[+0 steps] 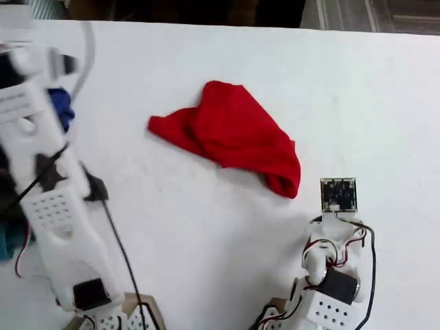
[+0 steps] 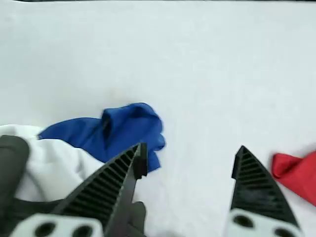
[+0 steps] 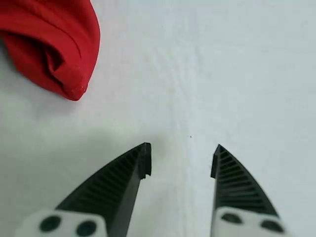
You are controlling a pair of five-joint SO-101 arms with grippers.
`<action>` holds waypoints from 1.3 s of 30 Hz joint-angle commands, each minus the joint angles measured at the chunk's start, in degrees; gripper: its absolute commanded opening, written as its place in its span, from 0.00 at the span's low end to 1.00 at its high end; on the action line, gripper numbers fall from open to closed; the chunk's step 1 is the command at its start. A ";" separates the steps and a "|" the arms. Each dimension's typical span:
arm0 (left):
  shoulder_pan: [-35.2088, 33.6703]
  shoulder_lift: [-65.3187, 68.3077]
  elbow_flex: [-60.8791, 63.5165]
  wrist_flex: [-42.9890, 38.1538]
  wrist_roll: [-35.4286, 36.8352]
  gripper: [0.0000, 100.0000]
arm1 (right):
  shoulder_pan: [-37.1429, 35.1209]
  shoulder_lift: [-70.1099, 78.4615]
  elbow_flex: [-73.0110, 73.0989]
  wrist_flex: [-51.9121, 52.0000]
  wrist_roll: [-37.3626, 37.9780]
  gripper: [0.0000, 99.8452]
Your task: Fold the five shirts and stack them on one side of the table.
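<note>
A crumpled red shirt (image 1: 230, 134) lies in the middle of the white table (image 1: 206, 234); its corner (image 3: 54, 44) shows in the right wrist view and an edge (image 2: 296, 173) in the left wrist view. A blue shirt (image 2: 116, 131) lies at the table's left, beside white cloth (image 2: 49, 165), peeking from behind the left arm (image 1: 62, 110). My left gripper (image 2: 190, 158) hangs open just above the blue shirt's edge, holding nothing. My right gripper (image 3: 180, 155) stands open over bare table, near the red shirt's corner.
The left arm's white body (image 1: 51, 206) stretches along the table's left side. A teal piece of cloth (image 1: 10, 237) lies at the left edge. The right arm's base (image 1: 330, 275) sits at the front right. Bare table lies to the right and at the back.
</note>
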 commanded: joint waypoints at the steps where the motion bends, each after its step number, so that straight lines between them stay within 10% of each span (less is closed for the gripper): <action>1: 6.07 -1.93 7.34 0.53 0.70 0.29 | 0.22 -0.57 0.53 -0.92 -0.44 0.21; 28: 18.73 -1.85 55.52 -34.37 7.56 0.26 | 0.31 -0.57 0.53 -0.92 -0.44 0.21; 32: 19.16 -1.93 55.96 -35.25 7.65 0.00 | 0.31 -0.57 0.53 -0.92 -0.44 0.21; 39: 18.37 -4.22 53.58 -26.90 7.38 0.02 | 0.57 -0.92 0.53 -0.92 -0.44 0.20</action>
